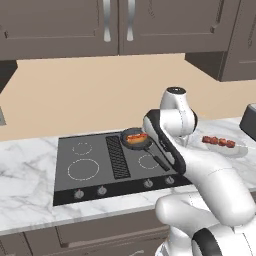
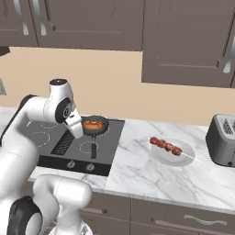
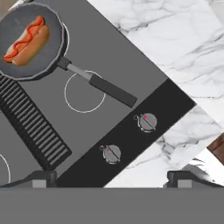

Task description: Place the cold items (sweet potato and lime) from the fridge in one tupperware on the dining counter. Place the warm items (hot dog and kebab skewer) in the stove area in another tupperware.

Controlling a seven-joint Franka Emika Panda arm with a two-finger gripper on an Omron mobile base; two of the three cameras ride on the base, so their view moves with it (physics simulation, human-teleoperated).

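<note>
I count one hot dog, lying in one frying pan. One kebab skewer with four chunks on it, by my count, on one plate. One cooktop; I mark four ring burners on it in the left base view, one centre grill strip, and four knobs along its front edge. One toaster. I see three cabinet handles overhead.
</note>
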